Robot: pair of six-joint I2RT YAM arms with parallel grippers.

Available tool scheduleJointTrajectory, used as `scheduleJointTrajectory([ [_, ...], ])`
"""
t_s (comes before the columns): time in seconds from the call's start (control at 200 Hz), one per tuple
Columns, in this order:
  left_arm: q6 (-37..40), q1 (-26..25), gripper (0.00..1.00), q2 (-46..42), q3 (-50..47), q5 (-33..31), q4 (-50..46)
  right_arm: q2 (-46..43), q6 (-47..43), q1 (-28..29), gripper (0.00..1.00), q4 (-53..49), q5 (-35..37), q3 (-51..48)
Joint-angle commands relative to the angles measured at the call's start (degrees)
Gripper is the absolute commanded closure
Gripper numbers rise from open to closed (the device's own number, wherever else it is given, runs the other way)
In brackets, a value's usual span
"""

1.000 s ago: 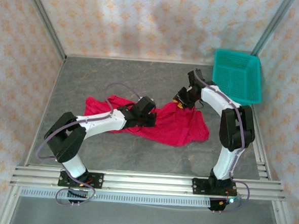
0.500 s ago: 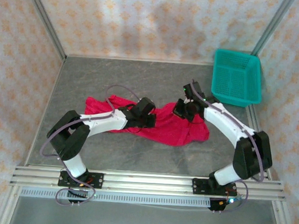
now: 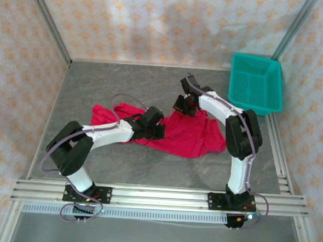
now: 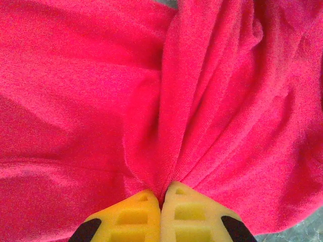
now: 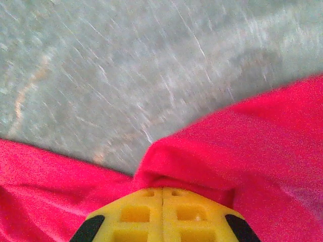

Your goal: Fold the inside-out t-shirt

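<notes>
Crimson t-shirt [image 3: 188,138] is lying crumpled on the grey stone-look table [image 3: 136,81], roughly in the middle, spread sideways in a lumpy strip with loads of folds and no neat edges anywhere. Left gripper [image 4: 161,195] has its yellow tips pressed together with a ridge of the red cloth pinched between them, and in the left wrist view the creases fan out from that pinch point. From overhead it sits near the middle of the shirt, a bit left of centre. Right gripper [image 5: 162,193] is clamped as well, its yellow tips closed on a little peak of fabric at the far edge of the shirt, with bare table just past it. That edge looks a bit raised where it's grabbed. Both arms reach in from the near side, the left one low across the cloth, the right one arching over from the right. Teal mesh basket [image 3: 257,57] sits in the far right corner, well apart from the shirt.
</notes>
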Motion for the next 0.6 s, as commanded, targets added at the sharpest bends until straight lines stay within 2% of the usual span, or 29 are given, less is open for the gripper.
scheduleJointTrajectory([
  [0.0,-0.33,0.37,1.0,-1.73,-1.39,-0.59,0.6,1.9,-2.86,-0.53,1.0,-4.89,4.28,3.26],
  [0.095,-0.33,0.37,1.0,-1.18,-1.32,-0.34,0.96,-0.53,-3.17,-0.51,0.96,-4.16,4.7,-1.02],
  [0.265,0.15,0.37,1.0,-0.64,-0.58,0.02,0.66,-7.66,-2.77,-1.28,0.68,0.12,7.48,-13.46],
  [0.33,0.5,0.37,1.0,-0.69,-0.46,0.0,0.27,-8.67,-2.14,-2.74,0.63,1.85,7.91,-16.61],
  [0.595,1.78,0.37,1.0,-0.92,1.57,-0.6,-2.39,-15.76,-2.91,-4.73,0.36,2.29,5.11,-19.31],
])
